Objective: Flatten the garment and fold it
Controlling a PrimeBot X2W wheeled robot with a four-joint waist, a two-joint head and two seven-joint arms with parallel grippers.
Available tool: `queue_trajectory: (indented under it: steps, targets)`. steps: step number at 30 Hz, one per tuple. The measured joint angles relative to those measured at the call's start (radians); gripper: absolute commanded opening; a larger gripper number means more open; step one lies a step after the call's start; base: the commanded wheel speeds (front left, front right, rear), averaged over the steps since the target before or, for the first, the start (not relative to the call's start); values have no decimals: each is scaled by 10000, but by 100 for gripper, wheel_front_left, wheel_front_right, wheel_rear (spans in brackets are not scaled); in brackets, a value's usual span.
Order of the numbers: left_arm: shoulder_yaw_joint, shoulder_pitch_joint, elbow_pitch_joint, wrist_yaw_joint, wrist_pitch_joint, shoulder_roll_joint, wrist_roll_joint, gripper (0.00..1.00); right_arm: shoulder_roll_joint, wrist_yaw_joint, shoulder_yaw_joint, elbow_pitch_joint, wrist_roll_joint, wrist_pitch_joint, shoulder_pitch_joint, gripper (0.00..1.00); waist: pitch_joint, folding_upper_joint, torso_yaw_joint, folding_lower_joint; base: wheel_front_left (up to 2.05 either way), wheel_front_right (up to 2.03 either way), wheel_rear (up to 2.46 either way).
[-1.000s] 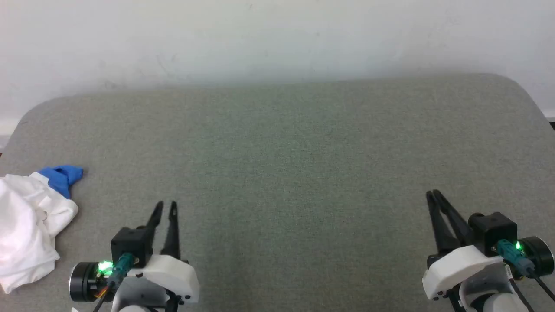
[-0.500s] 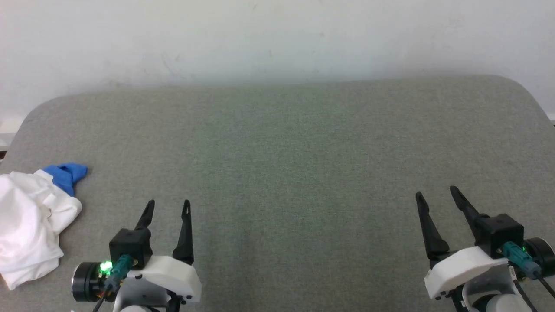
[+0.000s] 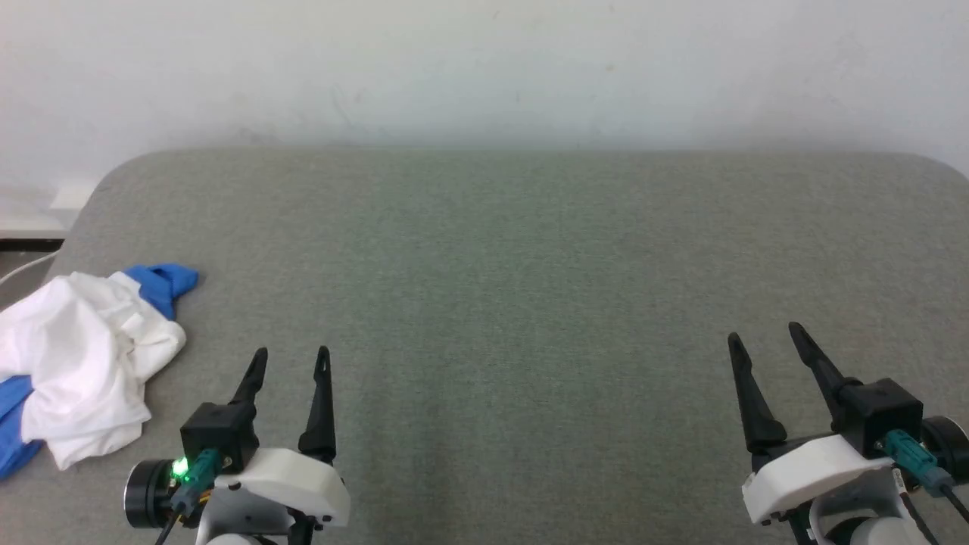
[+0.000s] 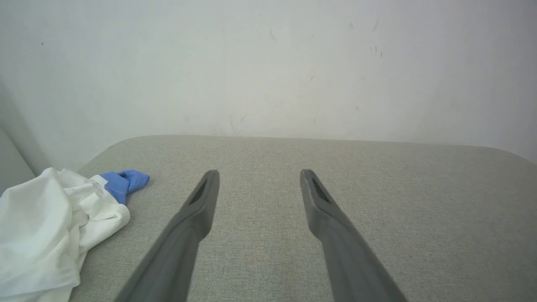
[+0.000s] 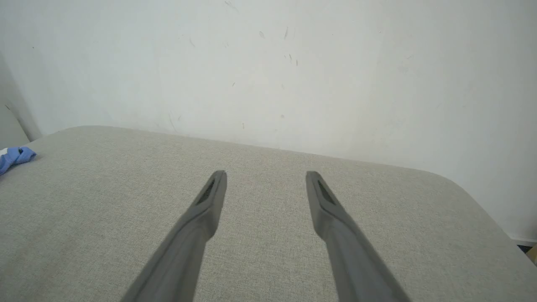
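Grey fabric-covered tabletop (image 3: 530, 250) stretches under a plain white wall (image 3: 484, 68), and the soft white shirt with bright blue sleeves (image 3: 83, 356) sits crumpled at its left edge. Left end effector (image 3: 291, 352) hovers near it, fingers spread. Right end effector (image 3: 763, 331), also spread, is well apart by the right edge. Nothing is held and flattening is not yet begun. The next move, I'd say: reach left, pinch the shirt, drag it centre.

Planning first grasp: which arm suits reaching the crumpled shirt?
Left, probably. The open left gripper sits close beside the garment; the right gripper, also open, is far off on the opposite side.
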Motion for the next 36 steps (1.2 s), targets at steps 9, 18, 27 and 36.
queue_trajectory:
  steps: [9, 18, 27, 36]
  targets:
    - [127, 0, 0, -79, -174, 0, -270, 100, 2, 0, 102, -105, -100, -105, 32, 100, -35, 0, 735, 0, 0, 0, 0]
    - [215, 0, 8, -90, -353, 0, -458, 100, 2, 0, 274, -194, -253, -178, 41, 100, -59, 0, 1557, 1, -2, -2, -2]
    - [245, 6, 42, -94, -562, 2, -727, 100, 4, 0, 510, -318, -364, -265, 41, 100, -87, 0, 2182, 0, -14, -14, -14]
    - [217, 14, 48, -13, -731, 0, -1072, 100, 4, 0, 612, -418, -378, -265, 151, 100, -79, 0, 2668, 0, -7, -7, -7]
